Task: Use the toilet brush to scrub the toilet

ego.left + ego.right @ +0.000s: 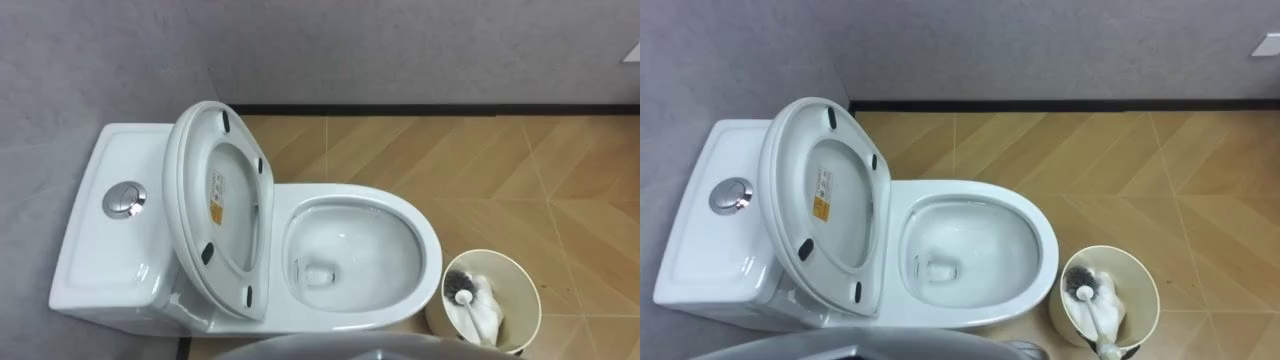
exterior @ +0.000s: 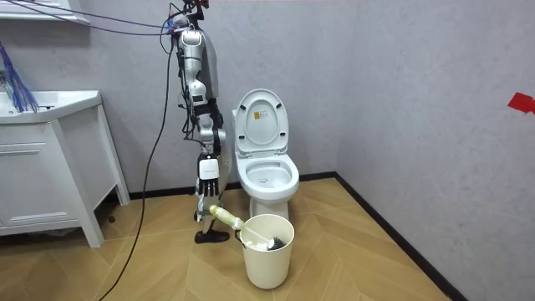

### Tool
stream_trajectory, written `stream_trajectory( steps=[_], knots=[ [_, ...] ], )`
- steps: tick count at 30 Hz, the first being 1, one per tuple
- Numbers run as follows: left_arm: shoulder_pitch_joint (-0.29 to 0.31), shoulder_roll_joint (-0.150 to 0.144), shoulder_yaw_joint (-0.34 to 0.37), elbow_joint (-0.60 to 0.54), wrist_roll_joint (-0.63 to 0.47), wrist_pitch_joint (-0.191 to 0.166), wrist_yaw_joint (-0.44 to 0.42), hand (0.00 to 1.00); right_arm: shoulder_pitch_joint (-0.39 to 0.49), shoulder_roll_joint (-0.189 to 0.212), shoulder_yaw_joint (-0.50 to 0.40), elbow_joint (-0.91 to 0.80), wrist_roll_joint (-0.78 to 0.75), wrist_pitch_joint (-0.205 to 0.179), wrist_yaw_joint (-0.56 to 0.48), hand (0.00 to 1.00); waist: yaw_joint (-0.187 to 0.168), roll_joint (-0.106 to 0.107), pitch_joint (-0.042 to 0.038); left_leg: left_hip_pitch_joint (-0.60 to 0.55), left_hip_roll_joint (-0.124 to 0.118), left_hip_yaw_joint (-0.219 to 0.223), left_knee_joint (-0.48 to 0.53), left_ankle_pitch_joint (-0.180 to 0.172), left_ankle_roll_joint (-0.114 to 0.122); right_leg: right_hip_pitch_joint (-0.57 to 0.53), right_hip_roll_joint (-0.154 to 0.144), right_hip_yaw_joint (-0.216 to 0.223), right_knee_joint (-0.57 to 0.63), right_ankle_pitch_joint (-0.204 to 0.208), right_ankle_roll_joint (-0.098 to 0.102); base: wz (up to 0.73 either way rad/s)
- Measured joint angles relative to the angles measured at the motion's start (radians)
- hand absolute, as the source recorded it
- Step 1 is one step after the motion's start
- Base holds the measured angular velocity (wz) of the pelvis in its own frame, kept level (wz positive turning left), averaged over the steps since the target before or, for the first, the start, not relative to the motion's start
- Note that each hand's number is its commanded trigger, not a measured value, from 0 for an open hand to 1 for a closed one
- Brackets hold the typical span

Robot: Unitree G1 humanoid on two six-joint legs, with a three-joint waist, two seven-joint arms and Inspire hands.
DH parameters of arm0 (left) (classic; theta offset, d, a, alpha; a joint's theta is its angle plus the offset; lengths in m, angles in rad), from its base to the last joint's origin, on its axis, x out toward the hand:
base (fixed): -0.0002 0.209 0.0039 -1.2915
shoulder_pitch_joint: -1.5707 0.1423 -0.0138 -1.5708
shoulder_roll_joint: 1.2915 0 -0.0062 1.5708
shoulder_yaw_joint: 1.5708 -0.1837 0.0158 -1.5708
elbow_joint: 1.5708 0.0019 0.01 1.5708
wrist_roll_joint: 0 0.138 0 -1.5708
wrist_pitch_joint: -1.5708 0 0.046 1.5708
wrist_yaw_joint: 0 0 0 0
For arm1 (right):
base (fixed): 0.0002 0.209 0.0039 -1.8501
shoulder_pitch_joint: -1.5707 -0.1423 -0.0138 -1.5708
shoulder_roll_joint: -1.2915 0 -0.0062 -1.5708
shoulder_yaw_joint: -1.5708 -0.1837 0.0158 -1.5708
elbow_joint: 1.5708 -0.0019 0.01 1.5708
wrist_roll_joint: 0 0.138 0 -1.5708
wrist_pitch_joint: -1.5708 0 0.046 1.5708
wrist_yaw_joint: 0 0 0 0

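The white toilet [image 1: 425,240] stands below me with its seat and lid [image 1: 215,200] raised against the tank. Its bowl [image 1: 970,250] holds a little water. A cream bucket [image 1: 530,295] sits on the floor by the bowl's front, at the lower right. The toilet brush [image 1: 463,288] rests in it, dark head down and pale handle [image 2: 224,217] leaning out over the rim. In the room view I stand upright at the toilet's side. My right hand [image 2: 206,180] hangs by my thigh, fingers relaxed, above the brush handle and holding nothing.
A round chrome flush button [image 1: 125,200] sits on the tank top. Grey walls with a dark skirting [image 1: 420,108] run behind the toilet. A white washstand cabinet [image 2: 50,159] stands at the room view's left. Wood-pattern floor [image 1: 500,170] lies beyond the bowl.
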Motion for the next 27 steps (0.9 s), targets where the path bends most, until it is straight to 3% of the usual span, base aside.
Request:
stream_trajectory(
  steps=[8, 15, 20, 27],
  knots=[
    [0.004, 0.0, 0.0, 0.001, 0.0, 0.0, -0.006, 0.0, 0.001, 0.0, 0.0, 0.003, 0.003, 0.0, 0.001, 0.0, 0.003, 0.0, -0.0001, 0.0, 0.0, -0.001, 0.0, 0.0, 0.0, 0.0, 0.001, 0.001, 0.001, 0.001, 0.001, 0.0],
    [0.01, -0.003, 0.0, 0.001, 0.001, 0.007, 0.008, 0.0, 0.004, 0.001, -0.004, 0.005, 0.022, 0.001, -0.078, 0.0, 0.003, -0.001, -0.0005, 0.002, 0.0, -0.002, 0.0, 0.0, 0.0, 0.004, 0.001, 0.0, 0.003, 0.002, 0.001, 0.0],
    [0.004, -0.003, 0.005, 0.001, 0.001, 0.006, 0.029, 0.0, 0.001, -0.001, -0.085, 0.003, 0.056, -0.01, -0.147, 0.0, -0.004, 0.0, -0.0003, 0.002, 0.001, 0.0, 0.0, 0.0, 0.0, 0.003, 0.002, -0.001, 0.003, 0.002, 0.001, 0.01],
    [-0.001, -0.004, 0.041, 0.001, 0.01, -0.025, 0.053, 0.0, 0.003, -0.002, -0.192, 0.002, 0.113, -0.066, -0.253, 0.0, -0.026, 0.007, -0.0003, 0.002, 0.001, 0.003, 0.0, 0.0, 0.0, 0.001, 0.002, 0.001, 0.004, 0.002, 0.002, 0.0]
  ],
)
